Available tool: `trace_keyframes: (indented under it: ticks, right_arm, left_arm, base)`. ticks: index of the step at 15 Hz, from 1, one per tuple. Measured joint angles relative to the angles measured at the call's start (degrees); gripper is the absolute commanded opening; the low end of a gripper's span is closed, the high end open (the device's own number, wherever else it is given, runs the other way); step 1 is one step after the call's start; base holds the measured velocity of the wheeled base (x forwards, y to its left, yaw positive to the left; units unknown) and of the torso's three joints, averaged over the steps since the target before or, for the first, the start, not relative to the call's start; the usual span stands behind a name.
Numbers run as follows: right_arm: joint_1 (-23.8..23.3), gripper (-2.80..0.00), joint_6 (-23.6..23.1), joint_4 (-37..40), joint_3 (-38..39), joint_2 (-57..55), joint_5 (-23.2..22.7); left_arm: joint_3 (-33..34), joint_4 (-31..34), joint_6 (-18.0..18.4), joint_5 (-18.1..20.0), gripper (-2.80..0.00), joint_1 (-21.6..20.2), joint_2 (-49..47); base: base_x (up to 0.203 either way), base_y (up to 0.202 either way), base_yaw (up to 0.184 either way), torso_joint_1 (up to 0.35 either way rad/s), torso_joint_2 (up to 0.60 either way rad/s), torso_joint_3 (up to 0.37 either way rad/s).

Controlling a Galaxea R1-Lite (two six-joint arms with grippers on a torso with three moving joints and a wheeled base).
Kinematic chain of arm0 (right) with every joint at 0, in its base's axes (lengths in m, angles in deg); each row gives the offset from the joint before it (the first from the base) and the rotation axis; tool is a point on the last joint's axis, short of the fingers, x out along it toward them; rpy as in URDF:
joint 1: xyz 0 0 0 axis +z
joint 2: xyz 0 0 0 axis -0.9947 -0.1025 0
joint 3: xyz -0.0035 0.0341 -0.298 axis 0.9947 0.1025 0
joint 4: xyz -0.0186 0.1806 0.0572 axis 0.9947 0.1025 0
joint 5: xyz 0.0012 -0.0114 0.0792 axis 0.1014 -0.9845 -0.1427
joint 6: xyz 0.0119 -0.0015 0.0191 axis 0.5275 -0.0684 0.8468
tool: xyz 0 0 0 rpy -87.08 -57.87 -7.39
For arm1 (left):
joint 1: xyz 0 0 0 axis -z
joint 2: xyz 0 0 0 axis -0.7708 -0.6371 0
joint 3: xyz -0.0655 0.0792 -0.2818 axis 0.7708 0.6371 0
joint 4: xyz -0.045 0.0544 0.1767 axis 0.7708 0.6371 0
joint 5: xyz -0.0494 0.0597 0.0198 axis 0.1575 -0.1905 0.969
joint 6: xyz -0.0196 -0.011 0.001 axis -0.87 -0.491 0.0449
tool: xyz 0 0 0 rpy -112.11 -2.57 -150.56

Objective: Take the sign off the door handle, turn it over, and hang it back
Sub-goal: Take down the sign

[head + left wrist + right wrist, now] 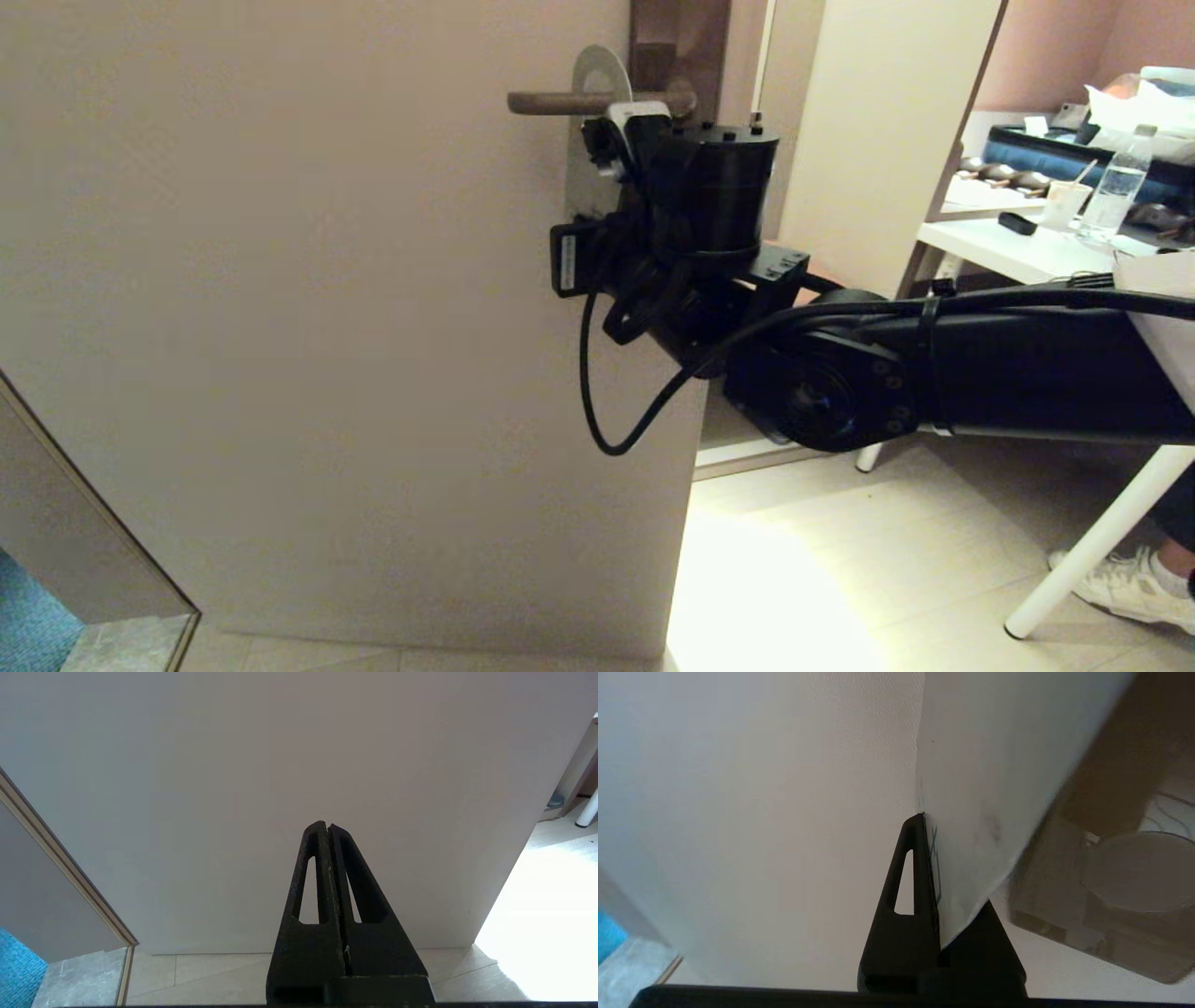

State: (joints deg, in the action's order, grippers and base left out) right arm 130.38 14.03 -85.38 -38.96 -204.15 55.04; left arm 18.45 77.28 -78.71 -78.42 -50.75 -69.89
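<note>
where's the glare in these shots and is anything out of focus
Head view: sunlight burns out the floor beside the door's edge. Left wrist view: the same floor patch glares white past the shut left end effector. Right wrist view: the sign and the backplate are soft, too close to focus.

Right arm (1008, 373) matte black — cylindrical wrist housing (714, 187), screw-ringed round joint (826, 401), looped black cable (607, 411), white label (568, 262).
</note>
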Motion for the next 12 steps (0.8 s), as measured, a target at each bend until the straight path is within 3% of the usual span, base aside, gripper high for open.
trace_keyframes:
  ticks: [4, 12]
  right_arm:
    - [1.9, -2.80, 0.0, -0.2, -3.7, -2.4, 2.4]
    - [4.2, -2.80, -0.2, -1.7, -10.0, -7.2, 2.6]
  left_arm:
    - [0.0, 0.0, 0.0, 0.0, -2.80, 0.0, 0.0]
    - [0.0, 0.0, 0.0, 0.0, -2.80, 0.0, 0.0]
  base:
    - [0.000, 0.000, 0.000, 0.000, 0.00, 0.000]
    - [0.000, 0.000, 0.000, 0.000, 0.00, 0.000]
